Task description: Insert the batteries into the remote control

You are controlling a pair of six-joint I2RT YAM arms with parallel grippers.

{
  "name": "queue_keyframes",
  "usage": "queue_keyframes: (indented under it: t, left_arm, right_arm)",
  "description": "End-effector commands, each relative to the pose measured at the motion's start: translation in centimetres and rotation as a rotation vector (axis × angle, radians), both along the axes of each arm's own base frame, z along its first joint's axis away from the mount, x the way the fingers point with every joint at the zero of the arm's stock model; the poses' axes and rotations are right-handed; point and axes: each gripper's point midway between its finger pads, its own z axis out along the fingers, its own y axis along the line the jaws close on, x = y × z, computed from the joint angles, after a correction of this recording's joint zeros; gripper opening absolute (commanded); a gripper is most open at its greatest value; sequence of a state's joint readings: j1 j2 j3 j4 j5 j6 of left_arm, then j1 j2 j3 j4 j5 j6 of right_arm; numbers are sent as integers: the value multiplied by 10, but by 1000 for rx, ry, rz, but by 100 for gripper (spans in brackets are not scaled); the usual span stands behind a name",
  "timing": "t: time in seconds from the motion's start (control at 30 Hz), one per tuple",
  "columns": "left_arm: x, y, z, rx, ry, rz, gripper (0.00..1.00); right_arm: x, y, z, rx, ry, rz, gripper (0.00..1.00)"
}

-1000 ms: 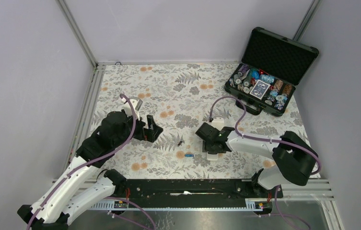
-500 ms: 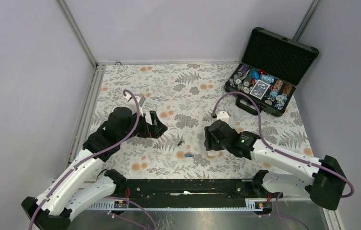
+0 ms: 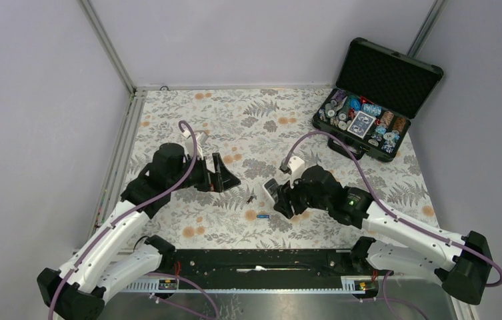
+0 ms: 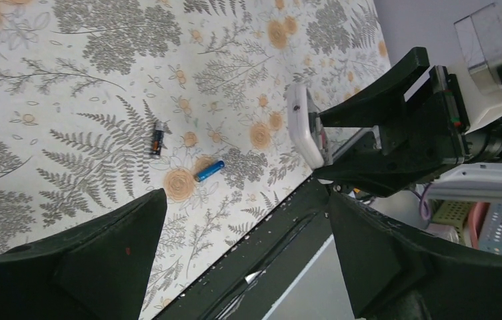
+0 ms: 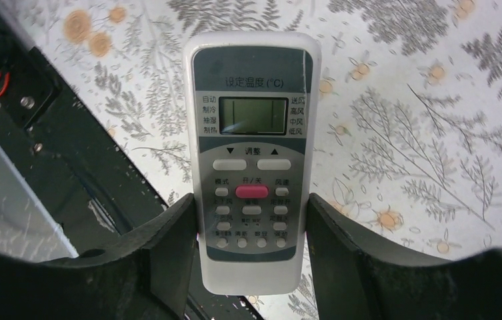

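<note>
Right end effector (image 3: 281, 199) is clamped on the remote control (image 5: 251, 133), its two fingers pressing the long sides at the button half, and it holds the remote in the air just to the right of the blue battery (image 3: 262, 216), turned on its edge. One second ago this end effector was low over the tabletop (image 3: 168, 110), further right of the blue battery, and since then the arm has stretched out and carried the remote up and nearer. The left end effector (image 3: 225, 173) has also come closer from the left side; its fingers stand wide apart and hold nothing. Both cells lie untouched: the blue battery, and a second dark battery (image 4: 157, 143) just behind it and a little to the left. I judge that the remote is now being offered to the other arm, so the loading itself is not begun; the back side with the battery door is not shown, and I cannot tell if it is open. On the front I read 设定温度 (°C) above the screen, 自动, 制冷, 抽湿, 制热 left of it, 送风, 高风, 中风, 低风 right of it, 调整 between two arrows, and 开/关 above the red button. The lowest button labels are too small, and no brand name is visible.
</note>
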State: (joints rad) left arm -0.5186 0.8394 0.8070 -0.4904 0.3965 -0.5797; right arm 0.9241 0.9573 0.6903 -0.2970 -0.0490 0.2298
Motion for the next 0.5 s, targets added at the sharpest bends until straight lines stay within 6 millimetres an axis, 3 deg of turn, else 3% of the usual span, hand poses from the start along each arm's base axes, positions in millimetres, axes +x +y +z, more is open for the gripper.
queue_keyframes:
  t: [0.0,0.27,0.47]
  left_arm:
    - [-8,-14,16,-95,-7,-93,99]
    - [-24,-23,6,-130,88,-191,99]
    - [-34,-27,-4,-142,138,-248,89]
  right_arm:
    - [-11,27,33,75,-135,227,0]
    - [-27,50,51,90,-323,447,0]
    - [-30,63,60,79,-392,527,0]
